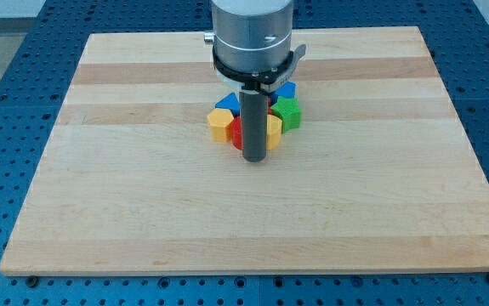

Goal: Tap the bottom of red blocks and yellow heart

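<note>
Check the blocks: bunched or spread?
Bunched. The yellow block, red block, blue block and green block sit tightly clustered around my tip at the cluster's bottom edge; contact cannot be told.

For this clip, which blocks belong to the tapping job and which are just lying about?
Job:
- red block, mostly hidden behind the rod
- yellow block, possibly the heart
- my tip, at the cluster's bottom edge

Lying about:
- yellow block on the left
- blue blocks
- green block

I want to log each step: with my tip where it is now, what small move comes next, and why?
Probably a short nudge toward the view's top. My tip sits just below the cluster, at the bottom edge of the red block and yellow heart, so a slight push upward should tap them.
</note>
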Robot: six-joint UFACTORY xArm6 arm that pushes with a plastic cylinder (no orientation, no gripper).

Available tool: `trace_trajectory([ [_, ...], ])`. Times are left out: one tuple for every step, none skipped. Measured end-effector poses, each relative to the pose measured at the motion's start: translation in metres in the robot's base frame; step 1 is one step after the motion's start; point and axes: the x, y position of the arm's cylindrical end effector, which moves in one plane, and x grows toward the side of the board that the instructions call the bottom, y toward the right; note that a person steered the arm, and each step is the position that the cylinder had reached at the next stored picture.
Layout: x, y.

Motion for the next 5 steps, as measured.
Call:
trace_trajectory([
  [0.018, -0.017],
  [0.002, -0.052],
  [-0.025, -0.063],
  [-0.026, -0.055],
  [-0.032, -0.043],
])
